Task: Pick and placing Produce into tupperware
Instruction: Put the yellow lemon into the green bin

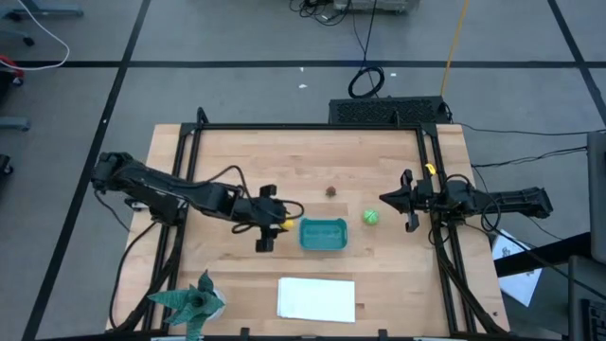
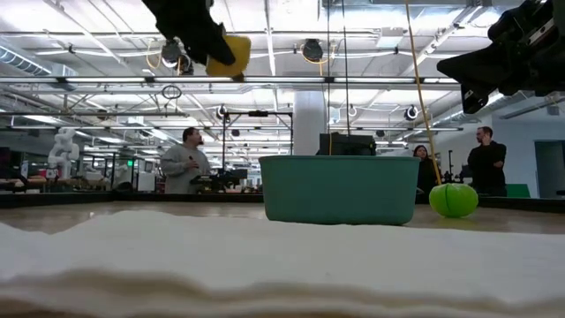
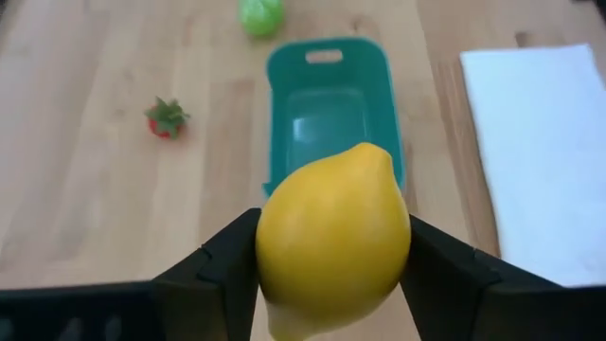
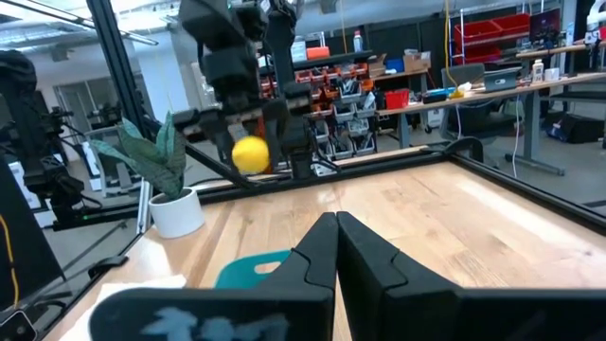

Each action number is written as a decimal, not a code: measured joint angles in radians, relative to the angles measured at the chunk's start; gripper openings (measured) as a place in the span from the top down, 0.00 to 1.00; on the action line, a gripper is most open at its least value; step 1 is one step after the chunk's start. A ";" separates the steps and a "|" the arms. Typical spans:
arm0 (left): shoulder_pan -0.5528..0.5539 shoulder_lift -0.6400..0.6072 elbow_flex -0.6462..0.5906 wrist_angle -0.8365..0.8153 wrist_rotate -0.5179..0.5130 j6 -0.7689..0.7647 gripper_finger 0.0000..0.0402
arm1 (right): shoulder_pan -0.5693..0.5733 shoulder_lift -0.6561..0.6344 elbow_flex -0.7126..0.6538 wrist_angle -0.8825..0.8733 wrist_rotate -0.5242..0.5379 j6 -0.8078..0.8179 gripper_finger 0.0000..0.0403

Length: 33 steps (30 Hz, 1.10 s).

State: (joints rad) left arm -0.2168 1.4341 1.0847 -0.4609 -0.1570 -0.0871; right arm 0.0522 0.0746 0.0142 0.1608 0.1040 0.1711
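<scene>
Wooden counter (image 1: 284, 161), workshop w/ people behind. My left claw (image 1: 276, 219) is clamped on the lemon (image 3: 333, 237), held high, just left of the teal tub (image 1: 323, 234) at frame center. I'd carry it right till it's square over the tub's middle, drop low, then let go so it can't bounce out. Green piece (image 1: 370, 217) sits right of the tub, dark one (image 1: 331, 190) above it. Right claw (image 1: 407, 201) parked right, pinched closed, empty.

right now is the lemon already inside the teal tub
No, the lemon is clamped in the left gripper, held in the air short of the tub, which is empty.
</scene>
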 joint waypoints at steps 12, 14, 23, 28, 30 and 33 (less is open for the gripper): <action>0.034 -0.072 0.000 -0.044 -0.001 0.015 0.50 | 0.000 0.000 0.000 0.000 0.000 0.000 1.00; 0.042 -0.072 0.000 -0.044 -0.001 0.014 0.50 | 0.000 0.000 0.000 0.000 0.000 0.000 1.00; 0.061 -0.072 0.000 -0.037 0.007 -0.002 0.47 | 0.000 0.000 0.000 0.000 0.000 0.000 1.00; 0.063 -0.072 0.000 -0.015 0.008 -0.013 0.50 | 0.000 0.000 0.000 0.000 0.000 0.000 1.00; 0.069 -0.072 0.000 0.009 0.021 -0.014 0.49 | 0.000 0.000 0.000 0.000 0.000 0.000 1.00; 0.085 -0.072 0.000 0.048 0.056 -0.016 0.47 | 0.000 0.000 0.000 0.000 0.000 0.000 1.00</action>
State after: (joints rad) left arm -0.1317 1.3617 1.0851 -0.4131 -0.1008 -0.1030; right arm 0.0524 0.0750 0.0143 0.1608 0.1040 0.1711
